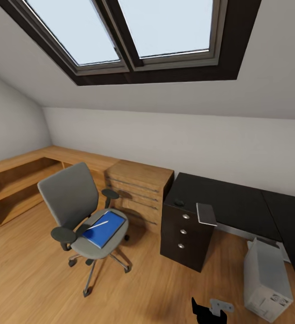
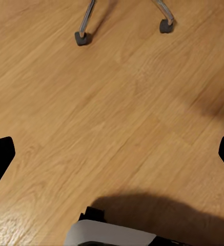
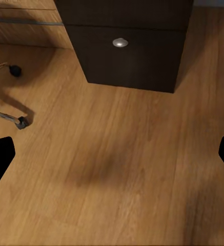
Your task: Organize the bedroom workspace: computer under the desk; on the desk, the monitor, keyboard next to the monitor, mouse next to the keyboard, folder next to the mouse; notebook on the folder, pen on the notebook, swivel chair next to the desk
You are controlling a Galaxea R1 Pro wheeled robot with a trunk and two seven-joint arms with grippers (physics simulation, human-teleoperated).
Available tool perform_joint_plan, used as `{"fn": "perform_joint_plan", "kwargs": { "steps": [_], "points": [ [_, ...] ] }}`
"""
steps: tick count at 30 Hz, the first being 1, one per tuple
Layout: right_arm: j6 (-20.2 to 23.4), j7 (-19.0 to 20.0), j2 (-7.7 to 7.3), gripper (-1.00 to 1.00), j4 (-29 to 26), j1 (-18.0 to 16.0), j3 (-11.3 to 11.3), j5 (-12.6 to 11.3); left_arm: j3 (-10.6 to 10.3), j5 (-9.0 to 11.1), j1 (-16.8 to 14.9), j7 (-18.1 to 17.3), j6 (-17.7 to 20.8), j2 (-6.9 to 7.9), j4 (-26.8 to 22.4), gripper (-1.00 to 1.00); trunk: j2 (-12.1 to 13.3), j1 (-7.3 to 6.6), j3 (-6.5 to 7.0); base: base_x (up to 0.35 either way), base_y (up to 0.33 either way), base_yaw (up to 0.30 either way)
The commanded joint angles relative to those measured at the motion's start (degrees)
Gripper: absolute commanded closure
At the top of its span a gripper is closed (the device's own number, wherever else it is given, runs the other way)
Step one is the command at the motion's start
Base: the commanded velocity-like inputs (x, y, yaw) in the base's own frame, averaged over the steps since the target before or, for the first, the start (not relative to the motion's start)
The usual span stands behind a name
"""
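The grey swivel chair [image 1: 71, 198] stands on the wooden floor, left of the black desk [image 1: 237, 202]. On its seat lies the blue folder [image 1: 106, 229] with the whitish pen [image 1: 97, 225] across it. The grey notebook [image 1: 206, 213] rests on the desk's near edge above the drawers, and a small dark mouse [image 1: 179, 202] sits beside it. The light grey computer [image 1: 266, 279] stands on the floor by the desk. My left gripper [image 2: 112, 159] is open over bare floor near the chair's casters [image 2: 82, 38]. My right gripper [image 3: 112, 159] is open over the floor before the drawers [image 3: 123, 51]. The monitor and keyboard are out of view.
Low wooden shelving [image 1: 17, 180] runs along the left wall, ending in a wooden drawer chest [image 1: 138, 189] beside the desk. A sloped ceiling with a skylight [image 1: 134, 31] is overhead. Open floor lies between me and the chair.
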Motion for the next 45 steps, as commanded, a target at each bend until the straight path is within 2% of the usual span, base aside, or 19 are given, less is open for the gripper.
{"fn": "perform_joint_plan", "kwargs": {
  "steps": [1,10,18,26,45],
  "points": [
    [-0.23,0.49,0.01,-1.00,0.11,-0.07,0.10,-0.61,-0.39,0.61,-0.05,-0.18,-0.41,0.03,0.05,-1.00,-0.08,0.03,-0.10,0.068,0.000,0.000],
    [-0.34,0.43,0.07,-1.00,0.11,-0.07,0.10,-0.65,-0.43,0.59,-0.05,-0.12,-0.78,0.01,0.05,-1.00,-0.08,0.03,-0.10,0.026,0.000,0.034],
    [-0.88,0.41,0.11,-1.00,0.11,-0.07,0.07,-0.66,-0.60,0.58,-0.05,-0.10,-0.81,-0.11,0.05,-1.00,-0.08,0.03,-0.10,0.004,0.000,0.203],
    [-1.00,0.40,0.03,-1.00,0.11,-0.07,0.04,-0.63,-0.63,0.67,-0.05,0.15,-0.76,-0.07,0.05,-1.00,3.13,-1.73,1.34,0.001,0.000,0.138],
    [-1.02,0.40,0.01,-1.00,0.11,-0.07,0.01,-0.62,-0.63,0.71,-0.05,0.33,-0.66,-0.01,0.05,-1.00,10.75,-5.90,4.75,0.000,0.000,0.011]
  ]
}}
